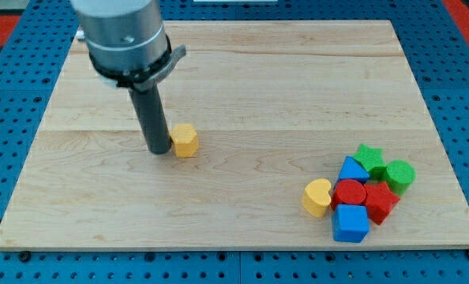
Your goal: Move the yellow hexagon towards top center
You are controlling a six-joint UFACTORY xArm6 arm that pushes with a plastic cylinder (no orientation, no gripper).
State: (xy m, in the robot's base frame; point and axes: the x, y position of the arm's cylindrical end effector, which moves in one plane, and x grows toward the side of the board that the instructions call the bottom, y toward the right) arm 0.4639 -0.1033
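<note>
The yellow hexagon [185, 140] lies on the wooden board [242, 71], left of the middle. My tip [159, 150] rests on the board just to the hexagon's left, touching or almost touching its side. The dark rod rises from there to the grey arm body at the view's top left.
A cluster of blocks sits at the view's bottom right: a yellow heart [317, 197], a red cylinder [349, 192], a red star [380, 200], a blue cube [350, 223], a blue triangular block [351, 170], a green star [369, 158] and a green cylinder [399, 175].
</note>
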